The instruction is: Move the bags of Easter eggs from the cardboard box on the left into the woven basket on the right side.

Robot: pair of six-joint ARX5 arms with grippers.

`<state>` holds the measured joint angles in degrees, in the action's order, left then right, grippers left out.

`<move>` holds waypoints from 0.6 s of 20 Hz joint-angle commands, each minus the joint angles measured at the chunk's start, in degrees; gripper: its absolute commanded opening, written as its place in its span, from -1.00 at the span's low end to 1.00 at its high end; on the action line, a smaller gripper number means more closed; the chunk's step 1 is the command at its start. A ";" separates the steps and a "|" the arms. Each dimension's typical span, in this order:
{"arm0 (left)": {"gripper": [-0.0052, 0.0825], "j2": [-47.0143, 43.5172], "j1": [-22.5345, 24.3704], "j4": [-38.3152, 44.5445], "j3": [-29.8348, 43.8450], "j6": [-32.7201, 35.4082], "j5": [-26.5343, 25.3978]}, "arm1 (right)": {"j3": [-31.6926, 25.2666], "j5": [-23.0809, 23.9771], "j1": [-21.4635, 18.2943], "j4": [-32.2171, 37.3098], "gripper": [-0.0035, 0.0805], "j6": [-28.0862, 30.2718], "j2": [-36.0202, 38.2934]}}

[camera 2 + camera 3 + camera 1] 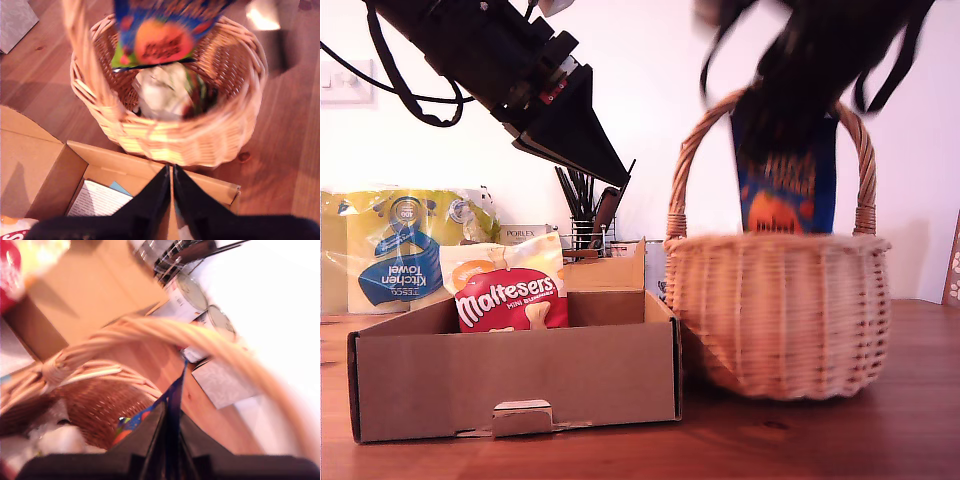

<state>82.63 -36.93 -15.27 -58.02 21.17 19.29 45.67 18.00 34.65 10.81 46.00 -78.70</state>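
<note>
The woven basket (780,310) stands at the exterior view's right, with a white-and-green bag (162,92) lying inside it. My second gripper (170,412) is shut on the top edge of a dark blue bag of Easter eggs (785,190), which hangs under the basket's handle just above the rim. The cardboard box (520,385) sits at the exterior view's left with a red Maltesers bag (510,295) standing upright in it. My first gripper (171,182) hovers shut and empty above the box's edge nearest the basket.
Behind the box are a yellow-and-blue Kitchen Towel pack (405,250), a small Porlex box (525,233) and a wire holder of dark utensils (585,215). A printed white packet (100,200) lies in the box. A pale box (15,20) rests on the wooden table beyond the basket.
</note>
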 commanded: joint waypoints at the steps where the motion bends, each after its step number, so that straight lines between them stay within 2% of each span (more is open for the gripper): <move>1: -0.93 0.50 0.04 0.04 0.57 -0.28 0.48 | 0.24 0.00 -0.72 1.68 -0.95 5.66 -2.14; 3: -0.93 0.50 0.04 -0.17 0.57 -0.44 1.42 | 0.24 -1.95 -1.09 3.23 -0.95 10.67 -4.07; 5: -0.93 0.50 0.04 -0.24 0.57 -0.46 1.53 | 0.24 -4.20 -1.09 1.62 -0.95 11.67 -4.35; 7: -0.93 0.50 0.04 -0.20 0.57 -0.46 1.77 | 0.24 -5.79 -1.01 -1.38 -0.95 8.81 -4.33; 9: -0.93 0.50 0.07 -0.20 0.57 -0.46 2.38 | 0.24 -10.08 -0.96 -6.71 -0.95 6.19 -4.33; 10: -0.93 0.50 0.04 -0.20 0.57 -0.46 2.51 | 0.24 -10.69 -0.72 -9.33 -0.94 4.79 -4.33; 12: -0.93 0.50 0.04 -0.17 0.57 -0.46 2.80 | 0.26 -10.93 0.20 -10.80 -0.81 1.11 -3.61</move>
<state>82.63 -36.93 -15.53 -58.02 21.08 21.65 46.11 7.42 34.46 0.58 48.88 -82.78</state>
